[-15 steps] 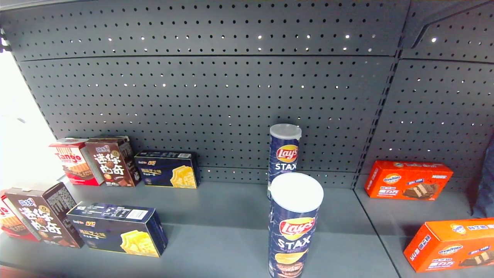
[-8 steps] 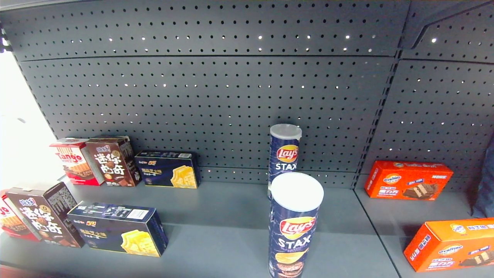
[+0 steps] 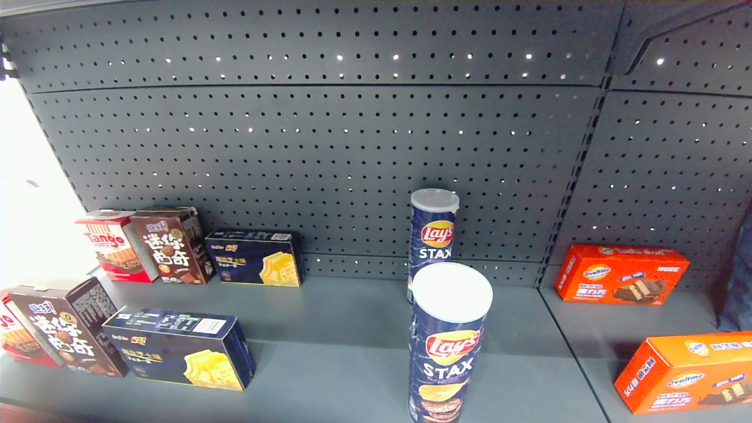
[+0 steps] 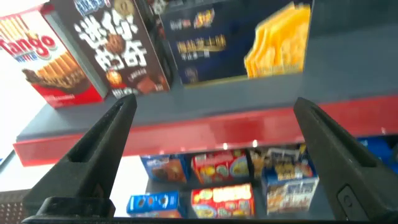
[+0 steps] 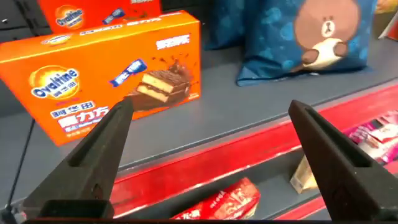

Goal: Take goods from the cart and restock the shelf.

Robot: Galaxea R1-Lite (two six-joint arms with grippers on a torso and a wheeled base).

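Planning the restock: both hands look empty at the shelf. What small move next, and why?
Probably pull back toward the cart for another item: the left hand and right hand are open, holding nothing; the shelf has bare room beside the front chips can.

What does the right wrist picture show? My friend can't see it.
The right claw is open and empty in front of a grey shelf with a red edge. On the shelf sit an orange box and a blue bag with a brown bear on it; a red packet lies below.
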